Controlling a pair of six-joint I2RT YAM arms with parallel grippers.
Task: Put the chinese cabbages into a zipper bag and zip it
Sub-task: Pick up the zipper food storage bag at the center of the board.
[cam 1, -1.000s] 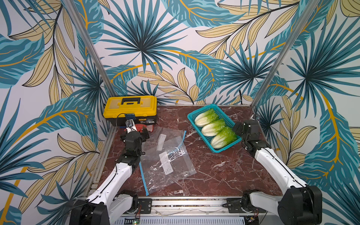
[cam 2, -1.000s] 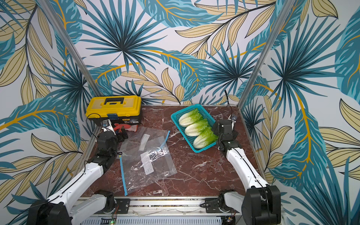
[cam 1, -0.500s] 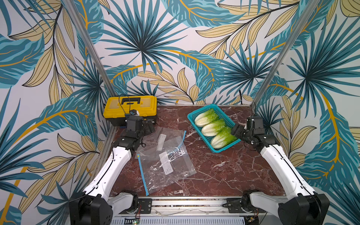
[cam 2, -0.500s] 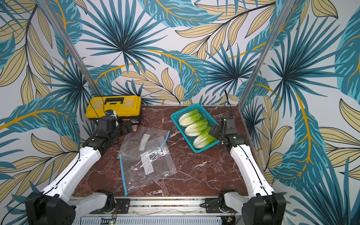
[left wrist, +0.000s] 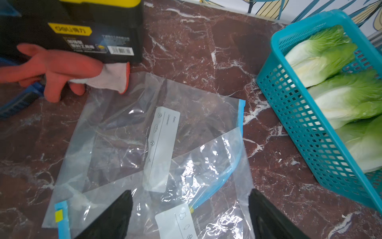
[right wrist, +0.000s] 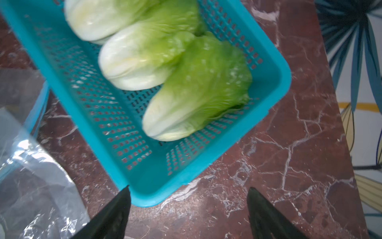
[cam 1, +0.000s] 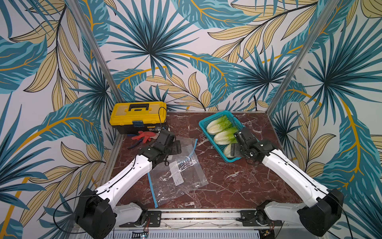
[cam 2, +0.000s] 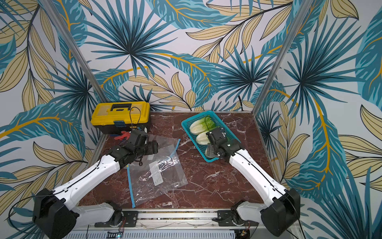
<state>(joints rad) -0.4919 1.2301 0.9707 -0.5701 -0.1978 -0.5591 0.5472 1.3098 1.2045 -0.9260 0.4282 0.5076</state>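
Note:
Three chinese cabbages [cam 1: 218, 126] [right wrist: 196, 87] lie side by side in a teal basket [cam 1: 210, 140] at the back right. Two clear zipper bags with blue zip strips [cam 1: 177, 175] [left wrist: 124, 134] lie flat and overlapping on the marble table, left of centre. My left gripper [cam 1: 178, 146] [left wrist: 190, 207] hovers open over the bags' far part, with nothing between its fingers [left wrist: 115, 217]. My right gripper [cam 1: 232, 150] [right wrist: 188, 207] stands open above the basket's near end, over the nearest cabbage, and holds nothing.
A yellow and black toolbox [cam 1: 137, 115] stands at the back left. A red work glove [cam 1: 144, 135] and a blue-handled tool [left wrist: 18, 101] lie in front of it, close to the bags. Patterned walls enclose the table on three sides.
My left arm has swung from beside the toolbox out to the right, over the bags. My right arm has moved left from the table's edge to above the basket's near end.

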